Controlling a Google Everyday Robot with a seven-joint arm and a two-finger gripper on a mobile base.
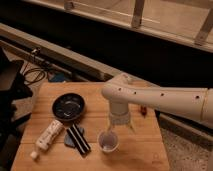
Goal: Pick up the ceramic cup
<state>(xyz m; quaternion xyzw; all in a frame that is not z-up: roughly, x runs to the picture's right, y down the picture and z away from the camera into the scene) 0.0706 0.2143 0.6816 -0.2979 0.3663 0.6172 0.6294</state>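
The ceramic cup point(108, 141) is small, white and handleless, and stands upright on the wooden table point(145, 150) near its front middle. My gripper point(119, 128) hangs from the white arm point(150, 95), which reaches in from the right. It is well above the table, just behind and right of the cup. The wrist hides part of the table behind the cup.
A dark shallow bowl point(68, 106) sits left of the arm. A white tube with a cap point(48, 136) lies at the front left, with a dark flat packet point(77, 139) beside it, just left of the cup. A small reddish object point(143, 110) lies behind the arm.
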